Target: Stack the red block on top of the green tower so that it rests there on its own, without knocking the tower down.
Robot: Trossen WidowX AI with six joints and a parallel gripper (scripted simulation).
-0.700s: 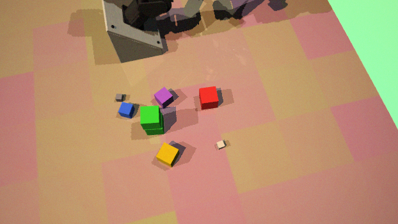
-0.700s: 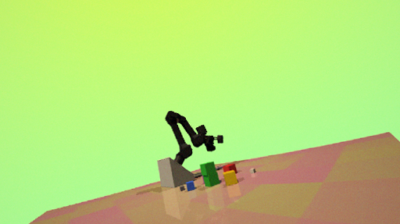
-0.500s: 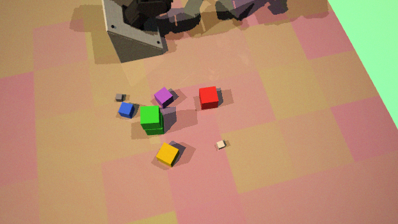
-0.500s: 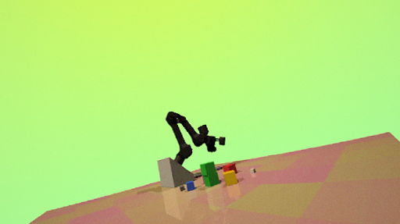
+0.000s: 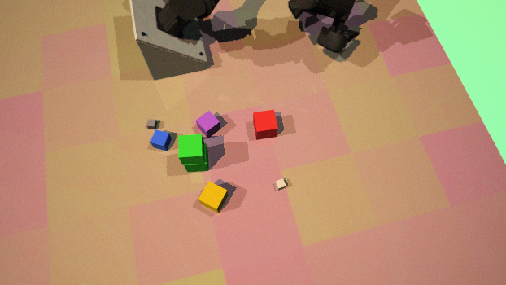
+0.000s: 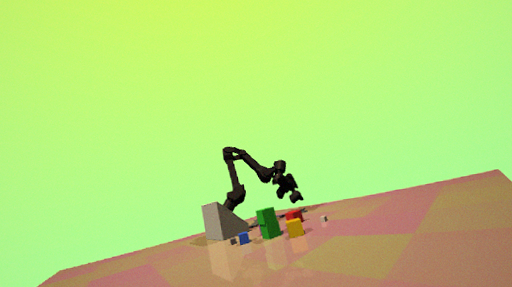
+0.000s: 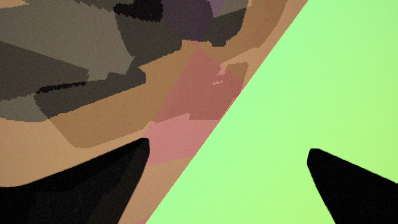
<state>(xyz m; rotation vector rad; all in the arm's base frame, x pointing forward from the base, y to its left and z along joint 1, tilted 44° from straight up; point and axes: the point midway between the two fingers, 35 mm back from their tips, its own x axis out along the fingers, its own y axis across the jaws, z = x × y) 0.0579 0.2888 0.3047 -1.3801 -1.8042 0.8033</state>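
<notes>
The robot's dark parallel-jaw claw (image 6: 288, 192) hangs wide open and empty in the air — well behind and to the right of the small red cube (image 5: 265, 124), which sits flat on the checkered pink-and-tan floor (image 5: 366, 195), square-sided with no long axis to favour. The two-block green tower (image 5: 192, 151) stands well clear to the cube's side, a purple cube (image 5: 207, 123) between them — a likely hazard during the carry.

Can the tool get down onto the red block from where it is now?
Probably yes. The tool is open, empty and raised, and the red block sits apart from the purple block and green tower, with nothing over it.
</notes>
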